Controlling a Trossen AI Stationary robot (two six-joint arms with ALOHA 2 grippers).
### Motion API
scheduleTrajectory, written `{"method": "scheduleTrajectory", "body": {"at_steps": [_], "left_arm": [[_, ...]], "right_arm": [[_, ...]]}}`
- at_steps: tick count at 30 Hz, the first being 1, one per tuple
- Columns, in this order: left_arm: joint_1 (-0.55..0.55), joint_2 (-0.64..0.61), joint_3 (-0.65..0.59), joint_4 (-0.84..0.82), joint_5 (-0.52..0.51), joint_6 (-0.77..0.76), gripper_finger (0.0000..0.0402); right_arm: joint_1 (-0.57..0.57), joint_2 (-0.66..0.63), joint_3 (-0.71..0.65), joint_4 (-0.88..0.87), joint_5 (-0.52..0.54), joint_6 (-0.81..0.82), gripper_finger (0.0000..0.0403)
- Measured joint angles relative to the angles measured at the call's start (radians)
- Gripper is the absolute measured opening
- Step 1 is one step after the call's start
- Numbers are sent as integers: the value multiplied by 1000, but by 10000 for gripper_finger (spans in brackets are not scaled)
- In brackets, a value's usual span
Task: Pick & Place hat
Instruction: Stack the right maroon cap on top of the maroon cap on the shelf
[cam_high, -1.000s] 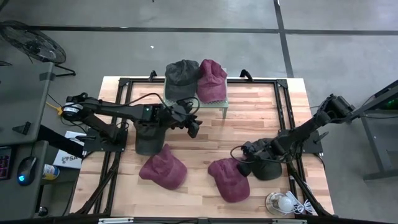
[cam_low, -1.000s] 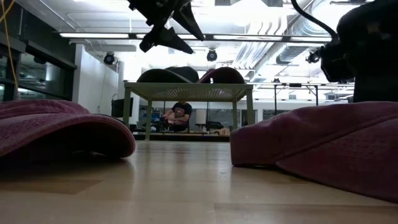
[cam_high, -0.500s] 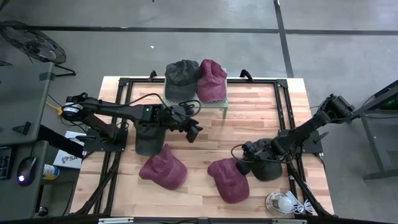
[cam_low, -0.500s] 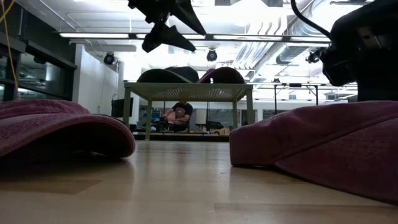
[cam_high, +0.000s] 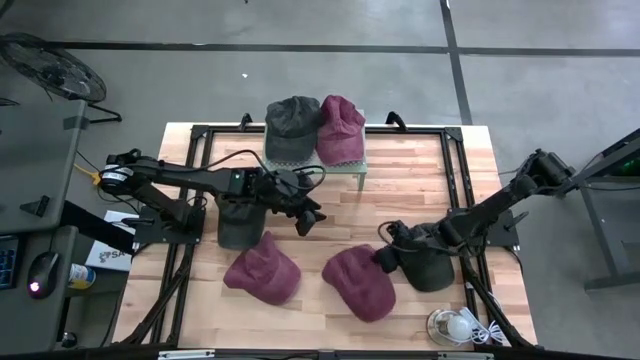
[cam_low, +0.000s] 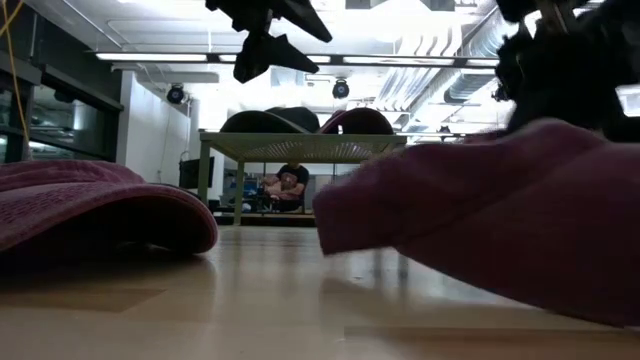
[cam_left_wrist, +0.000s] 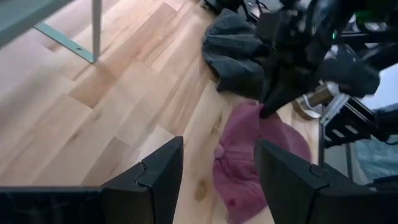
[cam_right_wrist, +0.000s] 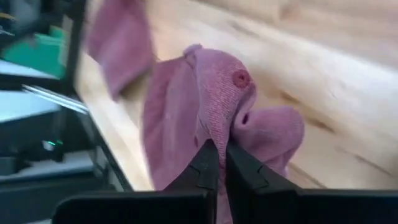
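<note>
Nearest the front edge of the wooden table (cam_high: 420, 170), two maroon caps lie on the boards. One maroon cap (cam_high: 262, 270) rests flat toward the left. The other maroon cap (cam_high: 357, 282) is bunched and partly lifted, because the right gripper (cam_high: 388, 257) has its fingers pressed together on a fold of fabric near the crown button. A dark grey cap (cam_high: 428, 268) lies just beside that gripper. Farther back, the left gripper (cam_high: 305, 220) hovers above the table centre, fingers spread and holding nothing. At the far edge, a small green stand (cam_high: 318, 160) carries a grey cap (cam_high: 292, 124) and a maroon one (cam_high: 340, 128), likely the drop spot.
</note>
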Motion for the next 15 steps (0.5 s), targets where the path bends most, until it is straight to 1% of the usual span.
{"method": "scheduleTrajectory", "body": {"at_steps": [5, 9, 11, 15], "left_arm": [[0, 0, 0, 11, 0, 0, 193], [0, 0, 0, 104, 0, 0, 193], [0, 0, 0, 160, -6, -8, 193], [0, 0, 0, 231, -70, -71, 193]], "right_arm": [[0, -93, 8, 2, 125, -56, 2], [-8, -145, 61, 2, 225, -175, 2], [-21, -163, 94, -30, 257, -228, 1], [-47, -175, 176, -134, 296, -339, 1]]}}
